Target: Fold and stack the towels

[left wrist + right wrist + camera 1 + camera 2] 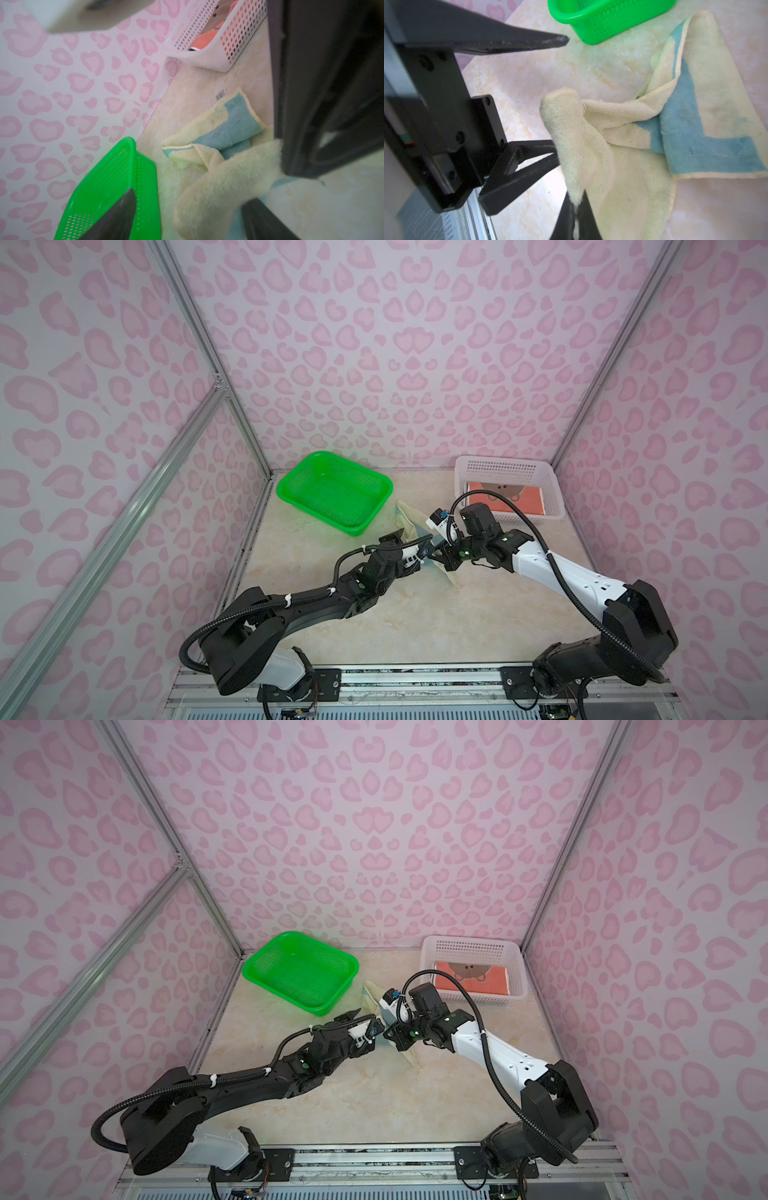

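Towels first: my right claw (577,205) is pinched tight on a raised fold of the pale yellow terry towel with teal patches (643,176). The left claw (190,196) stands with its jaws apart on either side of that same lifted fold, one finger against it and nothing clamped. The rest of this towel lies rumpled and partly doubled over on the cream marbled table (415,622), between the two baskets and nearer the green one. I judge it is not yet folded. It needs spreading flat and creasing before it can go on the stack.

Farther out at the back right sits the white perforated plastic basket (498,464). The orange towel with a brown bear (528,499) lies flat inside it, folded square and already put away. I cannot tell whether other folded towels lie beneath it, as the basket wall and the top cloth hide that. At the back left, the green perforated plastic basket (349,526) holds nothing that I can see. As I read it, at least one towel is done and the yellow one is in hand.
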Controlling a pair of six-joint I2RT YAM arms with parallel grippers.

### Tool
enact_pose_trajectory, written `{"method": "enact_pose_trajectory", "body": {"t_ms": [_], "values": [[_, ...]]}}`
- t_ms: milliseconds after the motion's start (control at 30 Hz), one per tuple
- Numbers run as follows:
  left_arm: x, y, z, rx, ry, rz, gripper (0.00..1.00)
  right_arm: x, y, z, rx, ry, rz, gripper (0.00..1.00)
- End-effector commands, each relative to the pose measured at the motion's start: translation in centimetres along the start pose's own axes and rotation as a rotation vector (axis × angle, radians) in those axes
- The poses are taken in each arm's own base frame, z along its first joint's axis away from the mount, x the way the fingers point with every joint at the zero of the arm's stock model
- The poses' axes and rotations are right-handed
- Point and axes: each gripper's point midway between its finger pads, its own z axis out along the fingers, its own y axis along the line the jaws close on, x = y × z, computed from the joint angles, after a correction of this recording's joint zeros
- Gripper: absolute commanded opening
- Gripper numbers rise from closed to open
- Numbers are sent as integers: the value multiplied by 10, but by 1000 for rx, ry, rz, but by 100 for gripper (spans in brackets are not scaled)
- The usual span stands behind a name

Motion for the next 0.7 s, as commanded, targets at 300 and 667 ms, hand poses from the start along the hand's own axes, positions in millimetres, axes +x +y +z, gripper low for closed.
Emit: {"method": "enact_pose_trajectory", "body": {"t_ms": [300,667], "values": [[-13,-8,-2,81,-23,-31,3,0,-3,3,1,7,9,8],[-6,-5,-9,84,21,-106,3,-3,-13,6,50,0,14,24]]}}
